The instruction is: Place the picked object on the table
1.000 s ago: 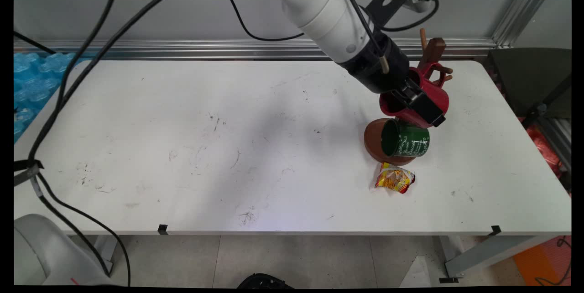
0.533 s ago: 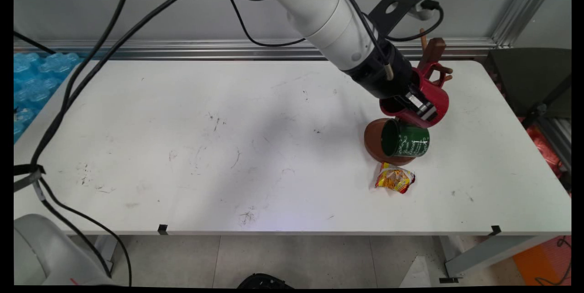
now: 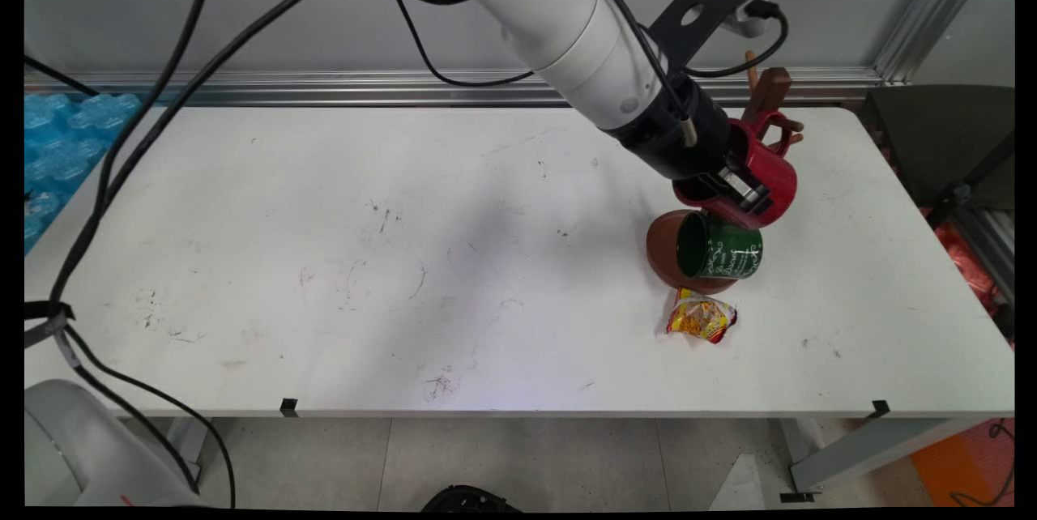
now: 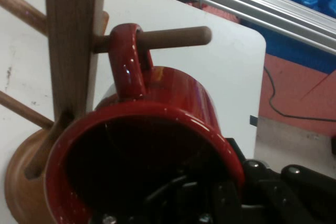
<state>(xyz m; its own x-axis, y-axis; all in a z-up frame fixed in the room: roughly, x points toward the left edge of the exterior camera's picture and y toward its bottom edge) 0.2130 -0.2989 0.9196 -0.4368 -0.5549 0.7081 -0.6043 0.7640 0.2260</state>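
1. Gripper (image 3: 745, 192): black, two-fingered, clamped on the rim of the red mug (image 3: 766, 176); one finger lies inside the mug's mouth, the other outside against its wall.
2. Arm (image 3: 567, 26): white, entering from the upper left and slanting down to the table's far right; black cables (image 3: 154, 99) trail from it.
3. Red mug: tipped, mouth facing the hand camera; its handle (image 4: 128, 61) is looped over a peg (image 4: 173, 36) of the wooden mug tree (image 3: 770, 95). Nothing can be made out inside beyond the gripper's finger.
4. Green mug (image 3: 721, 249): white lettering, hanging sideways on the tree just below the red mug, mouth facing left, above the tree's round brown base (image 3: 660, 249). Interior dark.
5. Snack packet (image 3: 701, 317): yellow and red, crumpled, flat on the table just in front of the base.
6. Table (image 3: 324, 261): white, scuffed with dark marks.
7. Room: grey wall (image 3: 243, 10) with an aluminium rail (image 3: 283, 87) along the table's far edge; blue material (image 3: 57, 139) at the left; tiled floor (image 3: 527, 463) below the near edge.
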